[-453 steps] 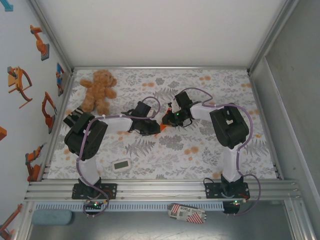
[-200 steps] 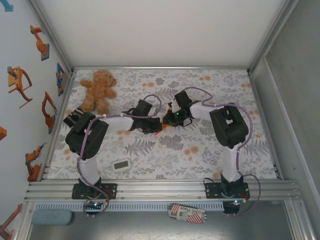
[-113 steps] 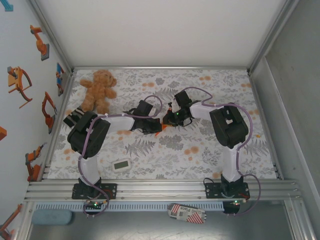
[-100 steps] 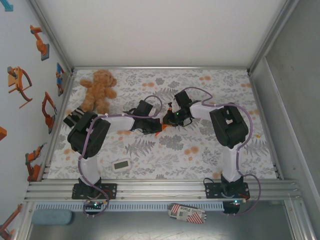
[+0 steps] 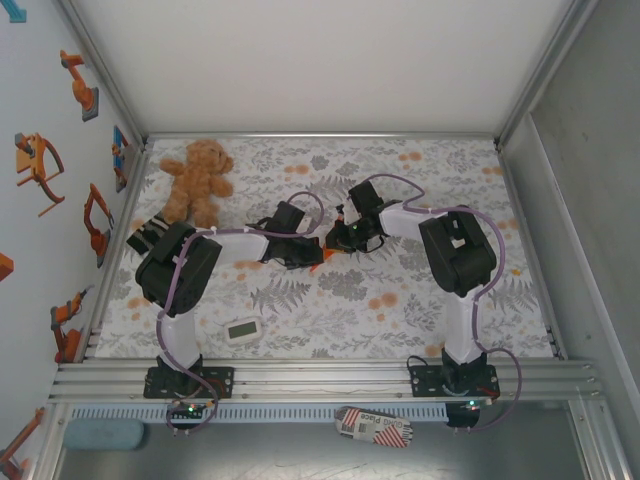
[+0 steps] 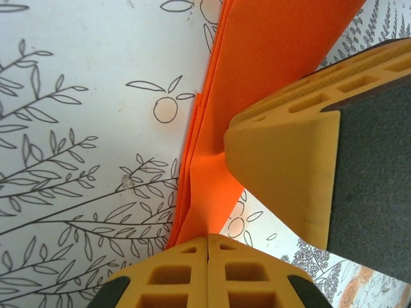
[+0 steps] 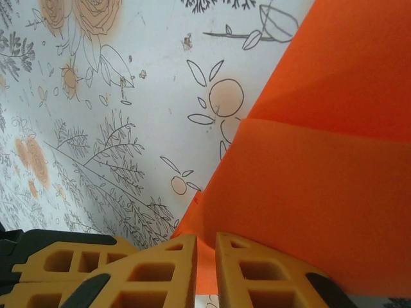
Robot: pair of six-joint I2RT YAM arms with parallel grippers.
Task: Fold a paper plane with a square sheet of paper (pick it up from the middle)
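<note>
Orange paper [image 5: 320, 257], folded in layers, is located mid-table over the floral cloth [image 5: 400, 300], between both arms. Left gripper [image 6: 209, 247]: jaws closed on the paper's edge. Right gripper [image 7: 205, 256]: jaws slightly open, over the same paper

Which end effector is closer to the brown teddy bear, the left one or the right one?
Left. The left end effector grips the orange paper to the right of the teddy bear, nearer the arm bases; the right end effector reaches it from farther right.
</note>
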